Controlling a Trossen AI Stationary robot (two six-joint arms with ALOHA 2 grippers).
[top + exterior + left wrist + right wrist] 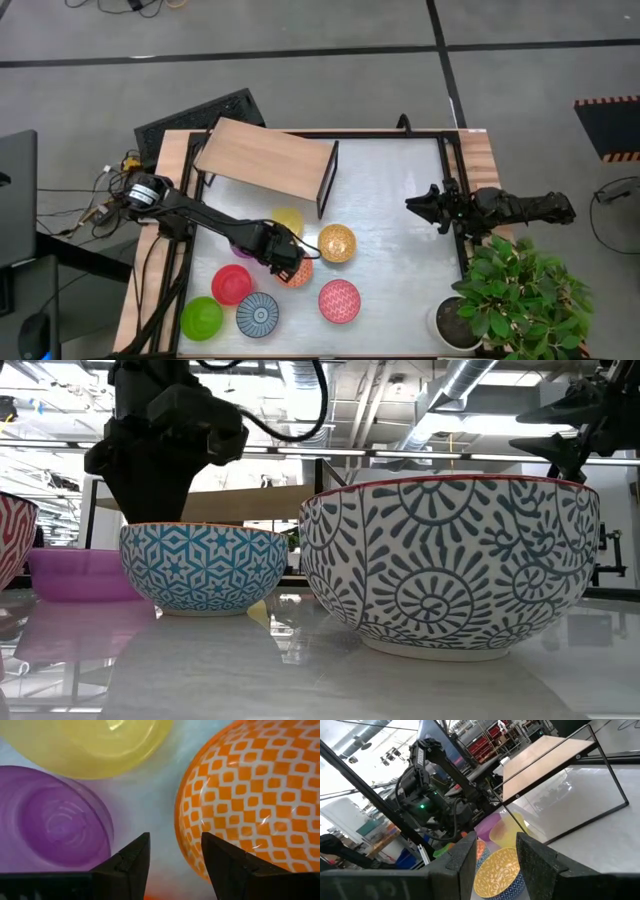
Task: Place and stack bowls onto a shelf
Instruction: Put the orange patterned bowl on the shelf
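Observation:
My left gripper (285,256) points down, open, over the near-centre cluster of bowls. In the left wrist view its fingers stand on either side of the rim of the orange checked bowl (255,795), one over the inside and one outside. The purple bowl (50,820) and the yellow bowl (90,740) sit just beside it on the table. In the low view the gripper (165,455) hangs over a bowl with a teal star pattern outside (200,568). The wooden shelf (265,155) stands at the far left with nothing on it. My right gripper (425,207) waits open, level, at the right. My left gripper comes from above, pointing down, with the orange bowl's rim (187,845) between its two fingers (227,865). Whether either finger touches the rim I cannot tell. The bowl sits upright on the table.
The gold-orange bowl (337,243), pink-red bowl (339,300), blue-grey radial bowl (258,314), red bowl (232,284) and green bowl (202,317) stand close around. A potted plant (515,295) fills the near right corner. Bare tabletop (400,180) lies right of the shelf.

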